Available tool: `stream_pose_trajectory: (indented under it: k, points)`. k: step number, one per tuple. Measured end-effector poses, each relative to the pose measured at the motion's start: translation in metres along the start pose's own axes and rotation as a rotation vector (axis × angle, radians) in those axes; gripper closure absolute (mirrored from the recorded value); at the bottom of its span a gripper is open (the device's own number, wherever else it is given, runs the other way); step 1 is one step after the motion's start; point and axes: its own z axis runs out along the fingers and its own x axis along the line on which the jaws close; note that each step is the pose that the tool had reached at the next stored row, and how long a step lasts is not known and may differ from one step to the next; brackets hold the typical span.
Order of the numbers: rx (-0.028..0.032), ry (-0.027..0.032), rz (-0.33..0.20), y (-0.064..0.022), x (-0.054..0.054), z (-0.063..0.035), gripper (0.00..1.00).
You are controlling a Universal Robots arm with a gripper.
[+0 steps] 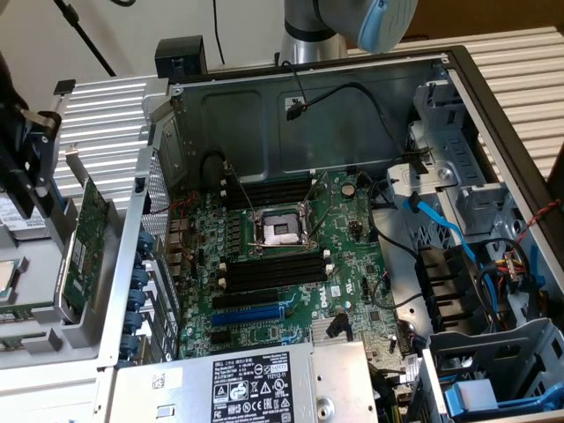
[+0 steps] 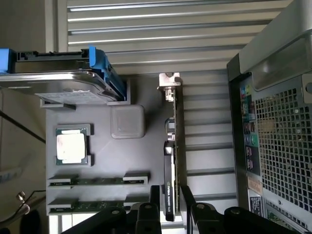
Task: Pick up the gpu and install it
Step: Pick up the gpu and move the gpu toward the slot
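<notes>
The gpu (image 2: 174,146) stands on edge in a grey holder tray (image 2: 122,161), with its green board, black cooler and silver end bracket (image 2: 169,82) in the wrist view. In the exterior view the gpu (image 1: 82,251) is at the left, outside the open computer case. My gripper (image 2: 170,197) hangs over the card's near end. Its black fingers (image 2: 155,195) stand apart, one on each side of the card's line, holding nothing. The exterior view has the gripper (image 1: 37,176) at the far left, just above the tray.
The tray also carries a CPU (image 2: 71,145), a hard drive with a blue bracket (image 2: 63,80) and two memory sticks (image 2: 97,181). The case's rear wall (image 2: 278,126) rises close beside the tray. Inside lie the motherboard (image 1: 282,264), its blue slot (image 1: 254,311) and loose cables (image 1: 458,238).
</notes>
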Motion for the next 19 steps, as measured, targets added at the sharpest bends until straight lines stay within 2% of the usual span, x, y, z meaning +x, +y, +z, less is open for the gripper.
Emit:
stream_pose_trajectory:
  k: [4, 7, 8, 12, 13, 19]
  points:
    - [-0.0008, -0.0019, 0.000, -0.0028, 0.001, 0.0090, 0.69]
    - [-0.0016, -0.0075, -0.001, -0.0072, 0.002, 0.0130, 0.69]
    - [-0.0023, -0.0162, -0.001, -0.0090, 0.003, 0.0150, 0.69]
    - [-0.0049, -0.0431, -0.003, -0.0100, 0.005, 0.0181, 0.69]
    - [-0.0054, -0.0473, -0.003, -0.0103, 0.006, 0.0193, 0.69]
    - [-0.0068, -0.0600, -0.003, -0.0115, 0.010, 0.0285, 0.69]
